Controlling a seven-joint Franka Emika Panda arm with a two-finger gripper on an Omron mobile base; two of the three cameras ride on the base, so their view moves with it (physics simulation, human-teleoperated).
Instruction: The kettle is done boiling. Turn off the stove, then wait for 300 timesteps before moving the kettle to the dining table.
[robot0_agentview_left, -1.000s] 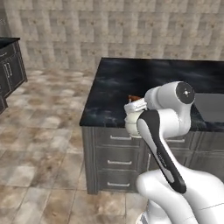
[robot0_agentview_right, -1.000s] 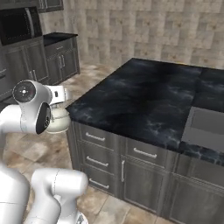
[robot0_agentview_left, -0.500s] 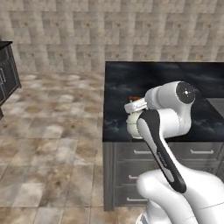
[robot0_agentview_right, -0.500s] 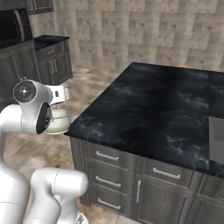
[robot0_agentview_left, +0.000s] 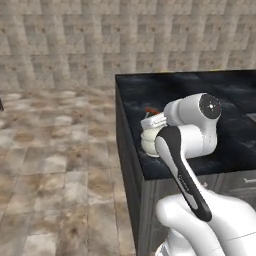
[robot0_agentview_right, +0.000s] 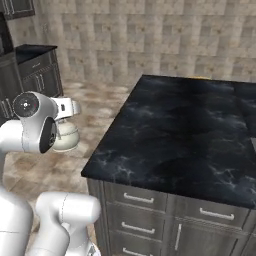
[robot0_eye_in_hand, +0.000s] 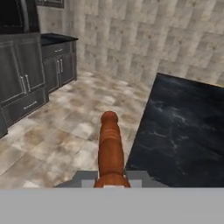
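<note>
In the right base view the kettle (robot0_agentview_right: 65, 136) hangs in the air at nine o'clock, over the tiled floor (robot0_agentview_right: 95, 100) and just left of the dining table (robot0_agentview_right: 200, 135), whose black marble top spreads toward three o'clock. The gripper (robot0_eye_in_hand: 111, 183) is clamped on the kettle's red-orange handle (robot0_eye_in_hand: 110, 146), which points to twelve o'clock in the hand view. No lettering can be read anywhere.
</note>
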